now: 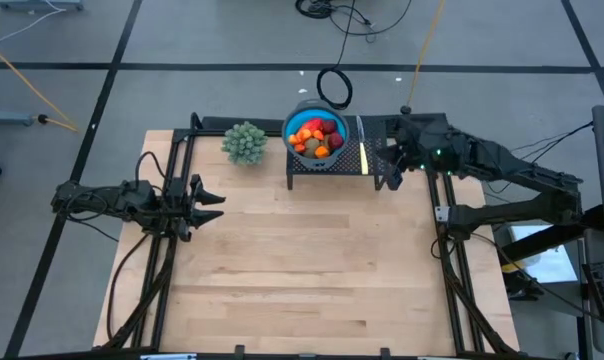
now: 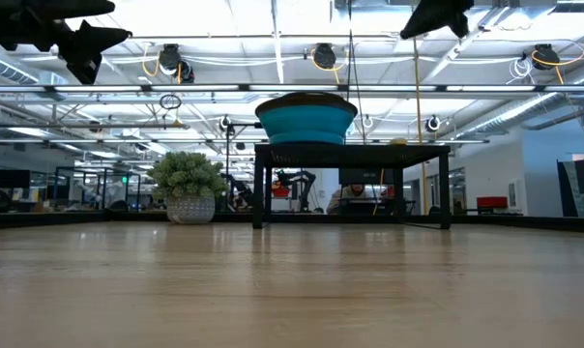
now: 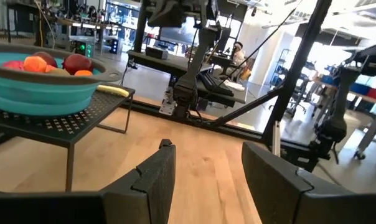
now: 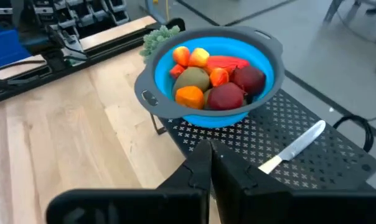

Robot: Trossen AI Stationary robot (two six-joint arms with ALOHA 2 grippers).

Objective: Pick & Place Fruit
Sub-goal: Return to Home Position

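A green bushy plant (image 1: 245, 142) in a pale pot is seen at the far edge of the wooden table (image 1: 302, 270), just beside the left end of a black perforated shelf (image 4: 250, 140). A pale knife (image 4: 294, 149) with a yellowish handle is laid flat on the right part of the shelf, near the blue strainer bowl (image 4: 163, 74) but not touching it. A black cable loop (image 1: 334, 87) is left on the floor behind the table.

The bowl is set on the left half of the shelf, and the fruit (image 4: 213, 78) is piled inside it. A red-yellow oblong piece is lodged at the back, with a brown-olive oval, two dark red balls and several small orange pieces in front of it.

The right gripper (image 4: 211, 163) is held raised at the right end of the shelf, near the knife, with its fingers pressed together on nothing. The left gripper (image 3: 203, 180) is held over the left side of the table, well apart from the shelf, with its fingers spread and nothing gripped between them.
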